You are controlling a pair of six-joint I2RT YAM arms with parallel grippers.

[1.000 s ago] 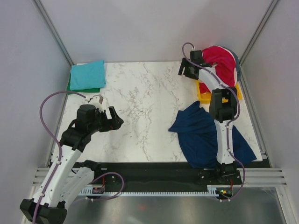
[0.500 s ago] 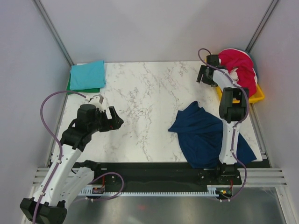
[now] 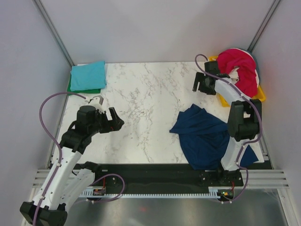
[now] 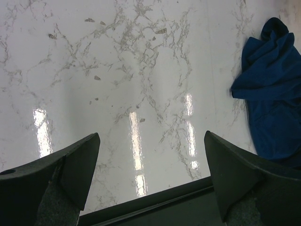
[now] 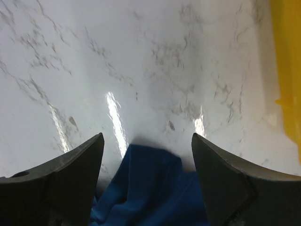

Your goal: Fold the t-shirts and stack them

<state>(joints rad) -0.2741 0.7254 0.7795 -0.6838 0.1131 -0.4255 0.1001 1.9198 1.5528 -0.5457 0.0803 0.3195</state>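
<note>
A crumpled navy blue t-shirt (image 3: 202,136) lies at the front right of the table; it also shows in the left wrist view (image 4: 273,94) and the right wrist view (image 5: 150,193). A folded teal t-shirt (image 3: 88,75) lies on a green one (image 3: 70,87) at the back left. A magenta-red t-shirt (image 3: 240,63) and a white one (image 3: 255,74) are heaped on the yellow tray (image 3: 259,94) at the back right. My left gripper (image 3: 113,120) is open and empty over the left table. My right gripper (image 3: 201,84) is open and empty, raised beside the tray, beyond the navy shirt.
The marble table (image 3: 146,103) is walled by grey panels on three sides. A black rail (image 3: 150,172) runs along the front edge by the arm bases. The yellow tray's edge shows in the right wrist view (image 5: 287,70).
The yellow tray with the red and white shirts has slid right toward the back right corner. My right gripper has moved right, then a little back left and nearer. The left arm has not moved.
</note>
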